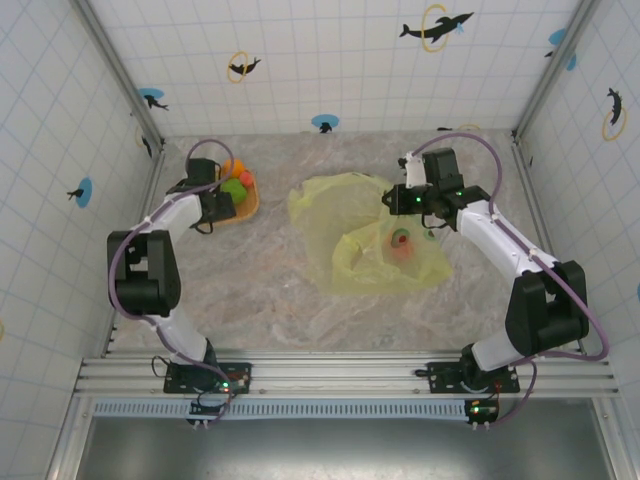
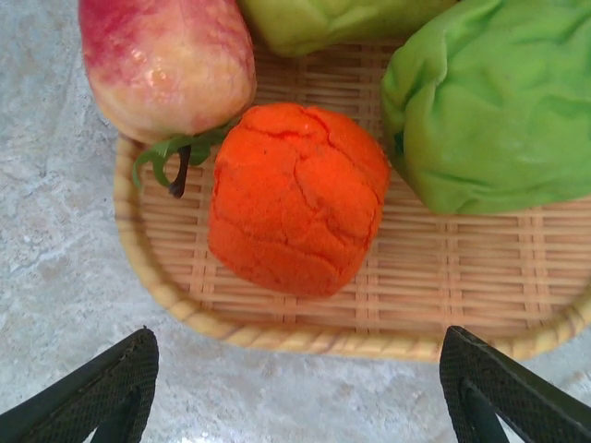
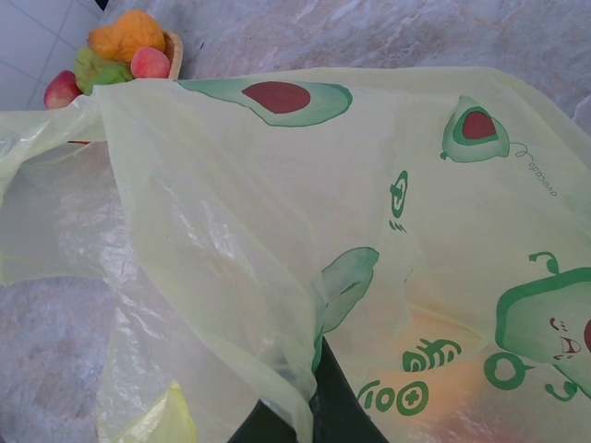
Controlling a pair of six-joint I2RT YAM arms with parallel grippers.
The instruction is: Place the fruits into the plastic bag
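The fruits lie on a woven tray point(image 2: 277, 336): an orange fruit point(image 2: 295, 198) in the middle, a pinkish one point(image 2: 166, 60) to its upper left and a green one point(image 2: 489, 101) to its right. My left gripper point(image 2: 300, 374) hangs open just short of the tray's rim, holding nothing. From above, it point(image 1: 215, 207) sits at the tray's point(image 1: 251, 203) left edge. The yellow-green plastic bag point(image 1: 370, 235) is spread mid-table with a red-orange fruit point(image 1: 400, 246) showing through it. My right gripper point(image 3: 312, 408) is shut on the bag's point(image 3: 305, 203) edge, lifting it.
The tray with its fruits point(image 3: 115, 51) lies beyond the bag's raised edge in the right wrist view. Tiled walls point(image 1: 60, 150) close in the marble table point(image 1: 270, 290) at the left, back and right.
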